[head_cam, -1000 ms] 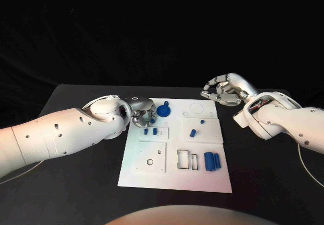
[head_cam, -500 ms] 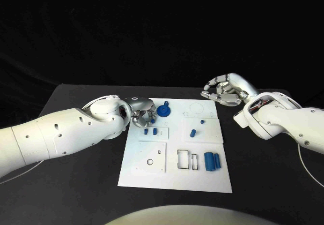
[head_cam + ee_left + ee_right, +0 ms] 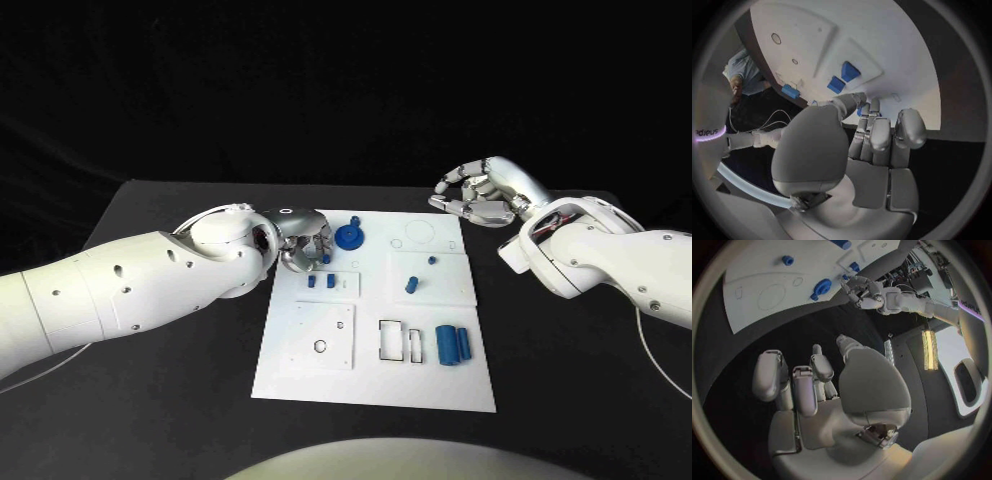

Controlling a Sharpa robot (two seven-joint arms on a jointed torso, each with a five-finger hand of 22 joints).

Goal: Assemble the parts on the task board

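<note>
The white task board (image 3: pixel 375 375) lies mid-table. My left hand (image 3: pixel 303 242) hovers over its far left corner with fingers curled in, holding nothing; near its fingertips (image 3: pixel 870 112) a small blue part (image 3: pixel 326 259) rests on the board, mostly hidden. Beside it on the board sits a round blue knob (image 3: pixel 353 237). Two small blue blocks (image 3: pixel 320 281) lie just nearer, also visible as blue blocks (image 3: pixel 842 77) past the fingers. My right hand (image 3: pixel 480 193) is raised beyond the far right corner, fingers curled, holding nothing (image 3: pixel 817 385).
More blue parts rest on the board: a peg (image 3: pixel 431 260), a short piece (image 3: pixel 411 284) and two cylinders (image 3: pixel 454 344) by rectangular slots (image 3: pixel 392 340). A raised white plate (image 3: pixel 323 337) occupies the near left. Black table (image 3: pixel 159 400) surrounds the board.
</note>
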